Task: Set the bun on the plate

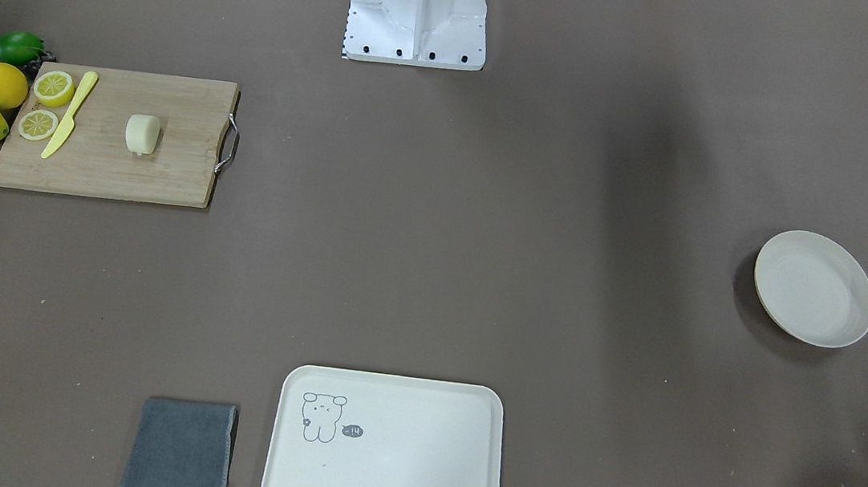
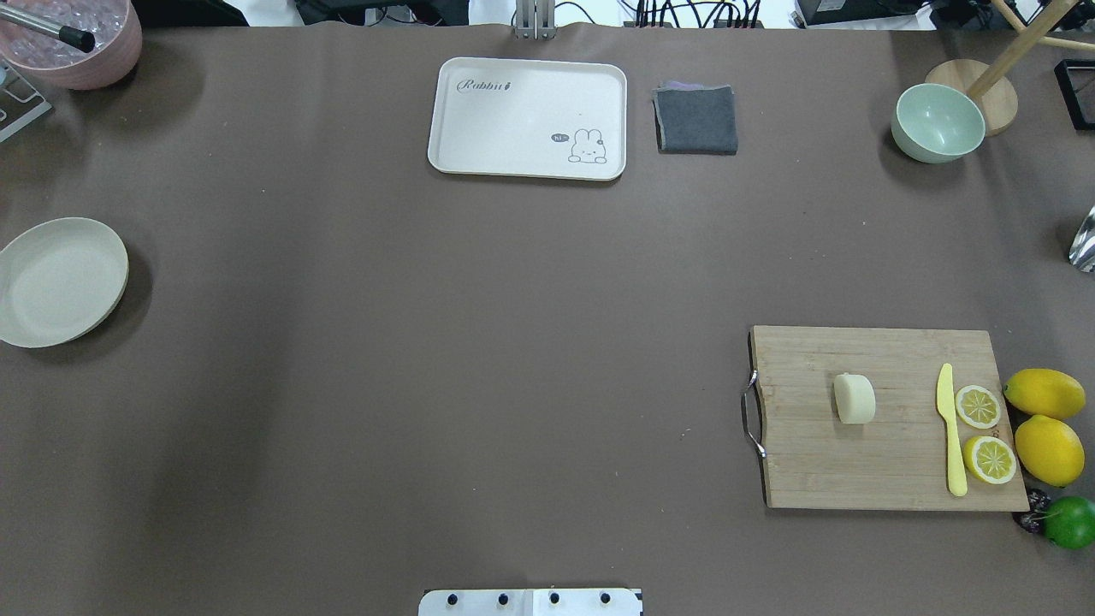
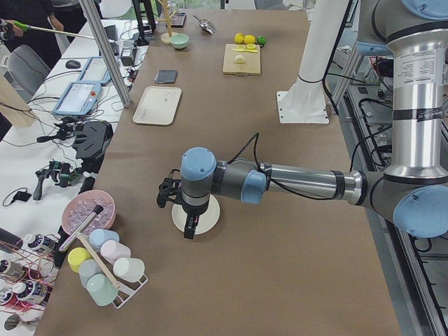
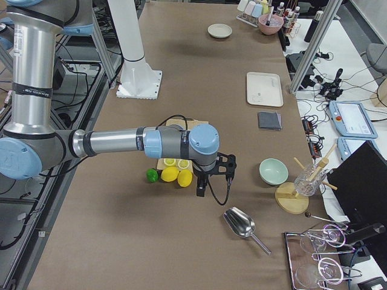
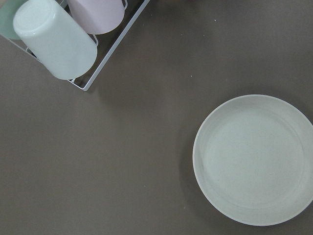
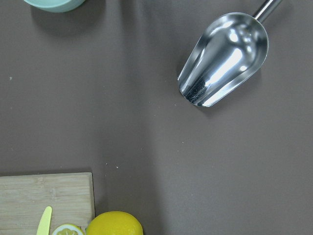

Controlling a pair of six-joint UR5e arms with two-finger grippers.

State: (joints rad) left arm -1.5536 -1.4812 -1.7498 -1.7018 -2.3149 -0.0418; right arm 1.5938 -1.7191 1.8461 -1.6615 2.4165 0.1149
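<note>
Overhead shows bun (image 2: 855, 399) on board (image 2: 890, 462); left wrist only plate (image 5: 254, 161), cups (image 5: 54, 41)

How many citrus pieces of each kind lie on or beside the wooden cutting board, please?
Whole lemons: 2
Lemon slices: 2
Lime: 1
Total: 5

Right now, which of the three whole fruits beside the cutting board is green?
The lime, at the cutting board's corner nearest the robot; the two lemons beside it are yellow.
</note>
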